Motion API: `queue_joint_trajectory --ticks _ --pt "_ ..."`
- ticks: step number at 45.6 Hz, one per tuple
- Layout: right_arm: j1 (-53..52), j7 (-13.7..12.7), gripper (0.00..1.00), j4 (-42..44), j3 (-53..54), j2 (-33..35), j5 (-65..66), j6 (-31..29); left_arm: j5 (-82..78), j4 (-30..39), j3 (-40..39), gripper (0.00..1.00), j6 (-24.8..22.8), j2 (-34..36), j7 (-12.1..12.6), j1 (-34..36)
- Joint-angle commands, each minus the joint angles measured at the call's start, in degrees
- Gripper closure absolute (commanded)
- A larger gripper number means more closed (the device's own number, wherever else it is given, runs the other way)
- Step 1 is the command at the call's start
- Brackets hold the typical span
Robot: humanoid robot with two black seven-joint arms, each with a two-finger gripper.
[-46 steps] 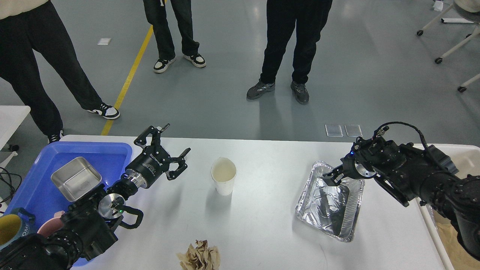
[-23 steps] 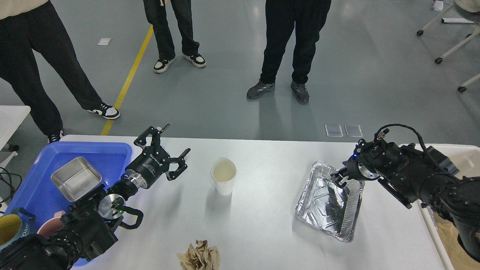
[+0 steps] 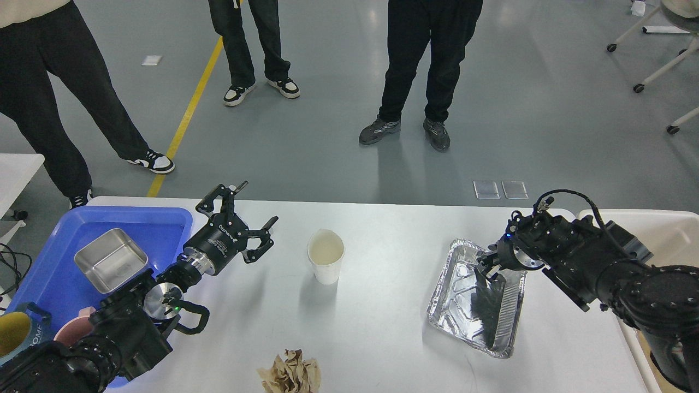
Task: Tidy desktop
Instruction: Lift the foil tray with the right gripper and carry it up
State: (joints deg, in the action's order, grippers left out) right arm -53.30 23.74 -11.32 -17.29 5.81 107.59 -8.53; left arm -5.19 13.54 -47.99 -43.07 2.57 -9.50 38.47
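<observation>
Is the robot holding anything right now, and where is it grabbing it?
The right gripper pinches the foil tray by its far rim. The left gripper is open and holds nothing.

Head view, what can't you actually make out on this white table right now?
- Right gripper: dark, end-on at the crinkled silver foil tray; grip unclear.
- Crumpled brown paper wad: cut off by the bottom edge.
- Yellow mug in the blue plastic tray: cut by the left edge, partly behind the left arm.
</observation>
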Motion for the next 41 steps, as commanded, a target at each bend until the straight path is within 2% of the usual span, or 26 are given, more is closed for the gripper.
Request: queue_joint_trajectory --ticks 1,13,17,21,24,30,35,41 --pt "0.0 0.0 1.0 0.2 -2.5 0.0 -0.2 0.1 0.0 0.0 0.0 0.04 0.0 0.0 0.0 -0.1" --pt "-0.3 0.3 1.0 0.2 -2.2 0.3 -1.1 -0.6 0.0 0.0 0.0 0.04 0.0 0.1 -0.1 -0.4" --pt "-1.5 1.6 1.0 -0.3 -2.0 0.4 -2.6 -2.0 0.0 0.0 0.0 0.04 0.0 0.2 -0.1 -0.4" --pt "-3.6 2.9 1.0 -0.6 -1.7 0.6 -7.9 -6.3 0.0 0.0 0.0 0.04 0.0 0.2 -0.1 -0.4" --pt "-5.8 4.9 1.0 -0.6 -1.7 1.4 -14.9 -11.1 0.0 0.0 0.0 0.04 0.0 0.2 -0.1 -0.5" --pt "-10.8 6.9 1.0 -2.8 -1.7 6.7 -25.3 -22.0 0.0 0.0 0.0 0.04 0.0 0.2 -0.1 -0.4" --pt "-13.8 6.9 1.0 -9.2 -1.7 11.8 -27.3 -28.6 0.0 0.0 0.0 0.04 0.0 0.2 -0.1 -0.4" --pt "-15.3 5.7 1.0 -15.4 0.8 17.2 -27.3 -31.4 0.0 0.0 -0.1 0.04 -0.1 0.7 -0.1 -0.3"
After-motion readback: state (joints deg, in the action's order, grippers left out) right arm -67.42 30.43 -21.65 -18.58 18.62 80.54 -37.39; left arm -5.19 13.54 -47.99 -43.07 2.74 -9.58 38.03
